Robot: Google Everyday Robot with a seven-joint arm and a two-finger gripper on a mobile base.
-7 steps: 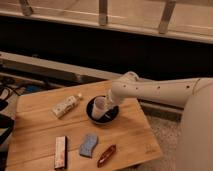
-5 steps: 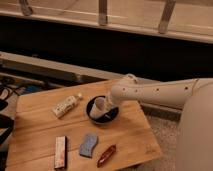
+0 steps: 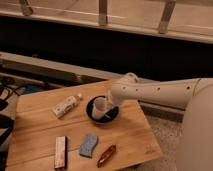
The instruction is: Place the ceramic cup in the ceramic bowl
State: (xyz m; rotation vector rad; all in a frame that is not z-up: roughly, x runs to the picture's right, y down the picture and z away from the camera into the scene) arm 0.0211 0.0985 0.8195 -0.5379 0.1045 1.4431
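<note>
A small white ceramic cup (image 3: 99, 106) stands over the inside of a round black ceramic bowl (image 3: 102, 112) near the middle of a wooden table (image 3: 40, 134). I cannot tell whether it rests on the bowl's floor. My white arm reaches in from the right, and its gripper (image 3: 106, 104) is right at the cup, above the bowl.
A pale printed bottle (image 3: 66, 105) lies left of the bowl. Near the table's front edge lie a brown-and-white bar (image 3: 60, 152), a blue sponge-like piece (image 3: 89, 145) and a red-brown packet (image 3: 106, 155). A dark wall and railing run behind.
The cup and gripper have stayed at the bowl, with only a slight shift; the other items have not moved.
</note>
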